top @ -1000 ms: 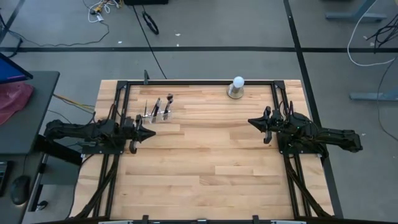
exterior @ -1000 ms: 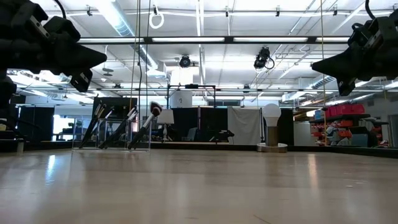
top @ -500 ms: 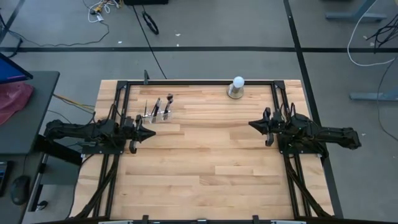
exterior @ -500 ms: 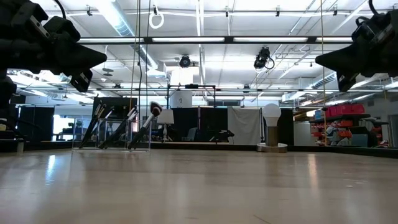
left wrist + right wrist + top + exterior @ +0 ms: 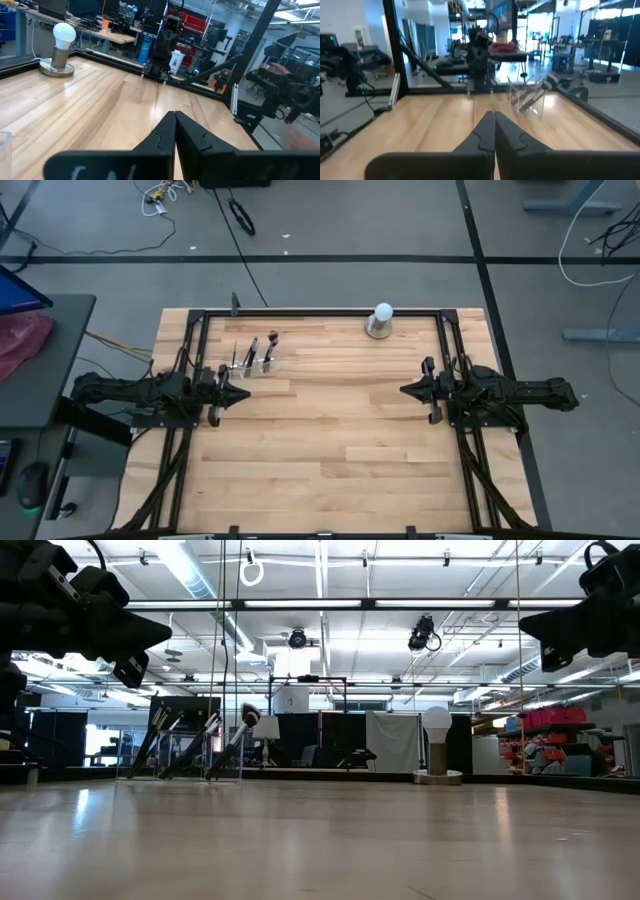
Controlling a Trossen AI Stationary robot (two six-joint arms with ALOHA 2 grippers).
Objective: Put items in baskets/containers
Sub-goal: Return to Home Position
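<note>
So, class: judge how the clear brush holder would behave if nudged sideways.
Probably light: the clear holder looks like see-through plastic, so it may slide on the smooth wooden table. Possibly tippy too, since the brushes stand tall and leaning in it.

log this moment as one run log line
left gripper: shut, empty, raised near organizer | right gripper: shut, empty, raised over table's right side | brushes: standing in organizer

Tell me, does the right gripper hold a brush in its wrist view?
No, the right gripper is shut and empty, well apart from the clear holder.
</note>
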